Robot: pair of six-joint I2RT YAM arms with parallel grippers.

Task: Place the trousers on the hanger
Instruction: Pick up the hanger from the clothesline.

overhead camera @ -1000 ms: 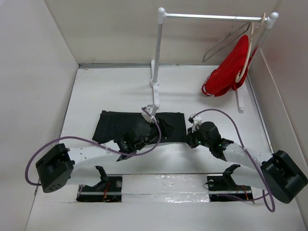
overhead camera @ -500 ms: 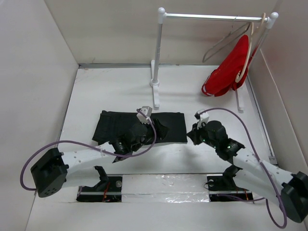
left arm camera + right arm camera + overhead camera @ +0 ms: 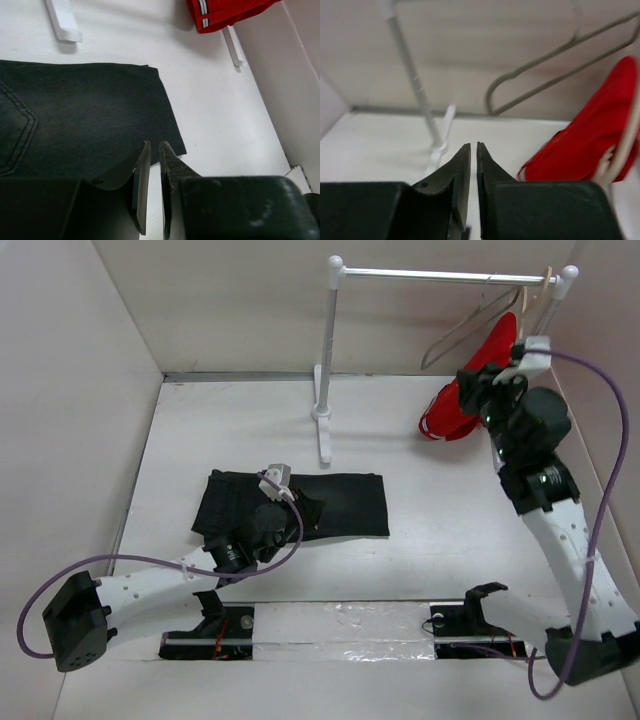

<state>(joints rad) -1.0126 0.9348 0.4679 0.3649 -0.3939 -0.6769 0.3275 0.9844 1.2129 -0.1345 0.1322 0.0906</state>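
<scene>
Right arm: I am reaching high toward the far right corner, right gripper (image 3: 473, 150) slightly open, empty, apparently short of the hanger (image 3: 555, 55), thin, grey. Left gripper (image 3: 154, 149) slightly open, hovering over the trousers (image 3: 75, 115), lying flat, black, nearer the left edge.

white arm links (image 3: 150, 585), chunky black joints (image 3: 75, 622), loopy purple cables (image 3: 612, 420), dark tapered fingers (image 3: 172, 167), small white wrist block (image 3: 277, 476), probably a camera

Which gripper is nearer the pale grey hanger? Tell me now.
Right. The right gripper is up high, pointing at the hanger just ahead of it; the left gripper sits low over the trousers, far from the hanger.
</scene>
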